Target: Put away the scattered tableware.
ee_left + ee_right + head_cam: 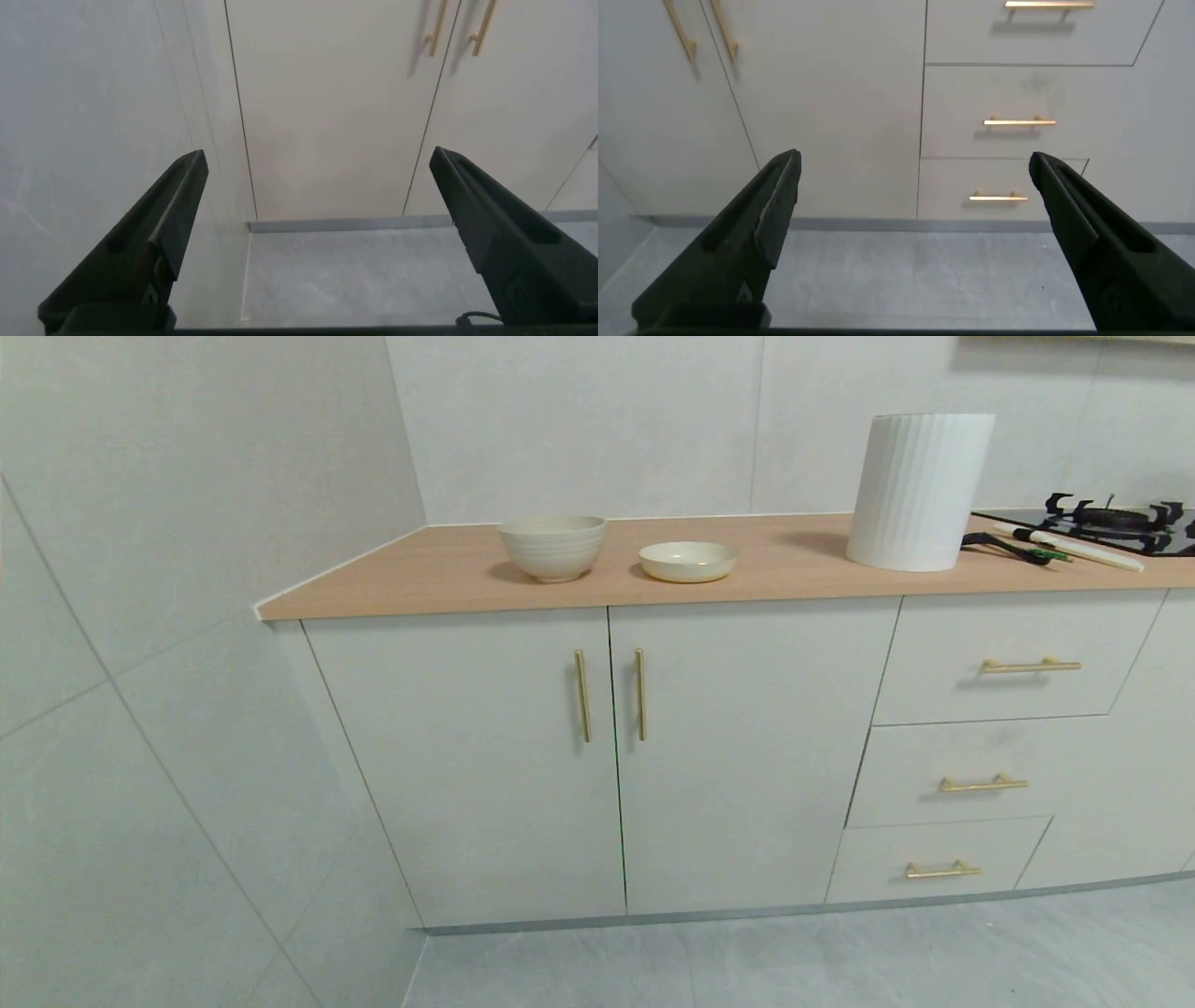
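Left gripper (318,159) is hanging low before the cabinet doors (467,756), its jaws spread wide and gripping nothing, with smooth grey floor (747,961) lying open beneath it. The tiled wall (187,523) is closing in the left side and meeting the countertop (420,574) along an angled edge. The countertop, a flat wood-grain slab with a square front lip, is running rightward above two plain pale doors that are carrying slim vertical brass handles (583,695) beside their shared seam. The task's tableware is resting on this slab: a deep, round, ribbed cream bowl (553,548) is standing upright near the left end, and a shallow glossy cream dish (688,561) is sitting just beside it, apart from it. Open counter is lying between the dish and a tall white fluted cylinder (920,490), whose inside cannot be seen. To its right, a dark-handled utensil (1013,550) and a long pale utensil (1074,548) are lying near the black hob (1120,523). Three drawers (1018,658) with horizontal brass pulls are stacking below. Right gripper (913,159) is hovering low before these drawers, its jaws likewise parted and clasping nothing.
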Controlling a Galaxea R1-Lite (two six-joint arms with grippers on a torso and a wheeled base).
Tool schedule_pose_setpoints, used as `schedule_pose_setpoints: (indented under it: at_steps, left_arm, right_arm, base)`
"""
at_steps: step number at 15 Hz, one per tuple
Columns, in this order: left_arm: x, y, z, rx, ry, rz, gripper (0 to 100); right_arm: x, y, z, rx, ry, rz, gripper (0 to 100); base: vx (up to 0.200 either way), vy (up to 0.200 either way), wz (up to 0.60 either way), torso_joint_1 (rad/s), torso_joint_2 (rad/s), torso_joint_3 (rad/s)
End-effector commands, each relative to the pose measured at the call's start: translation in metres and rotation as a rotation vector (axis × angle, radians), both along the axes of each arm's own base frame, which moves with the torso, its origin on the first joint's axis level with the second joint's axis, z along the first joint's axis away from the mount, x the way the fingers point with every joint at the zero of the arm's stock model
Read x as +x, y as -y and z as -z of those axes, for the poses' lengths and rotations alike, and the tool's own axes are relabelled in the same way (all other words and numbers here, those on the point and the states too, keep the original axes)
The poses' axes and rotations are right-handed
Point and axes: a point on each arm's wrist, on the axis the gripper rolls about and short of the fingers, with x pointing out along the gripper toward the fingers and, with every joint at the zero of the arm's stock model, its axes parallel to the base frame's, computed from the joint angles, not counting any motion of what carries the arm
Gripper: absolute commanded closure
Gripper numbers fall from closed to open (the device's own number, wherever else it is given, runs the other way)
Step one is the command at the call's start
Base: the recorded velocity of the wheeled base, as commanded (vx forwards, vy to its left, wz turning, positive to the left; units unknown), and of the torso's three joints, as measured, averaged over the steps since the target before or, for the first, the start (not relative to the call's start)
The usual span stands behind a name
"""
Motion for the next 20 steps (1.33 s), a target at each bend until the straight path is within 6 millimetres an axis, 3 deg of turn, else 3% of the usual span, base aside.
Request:
schedule_pose_setpoints:
  at_steps: [1,20]
  left_arm:
    - [0.0001,0.0000,-0.0001,0.000,-0.001,0.000,0]
    - [0.0001,0.0000,-0.0001,-0.002,-0.001,0.000,0]
  right_arm:
    - [0.0001,0.0000,0.0000,-0.001,-0.001,-0.001,0]
    - [0.0001,0.0000,0.0000,-0.001,-0.001,-0.001,0]
  base:
    - [0.000,0.000,0.00,-0.036,0.13,0.110]
    - [0.000,0.000,0.03,-0.001,0.00,0.001]
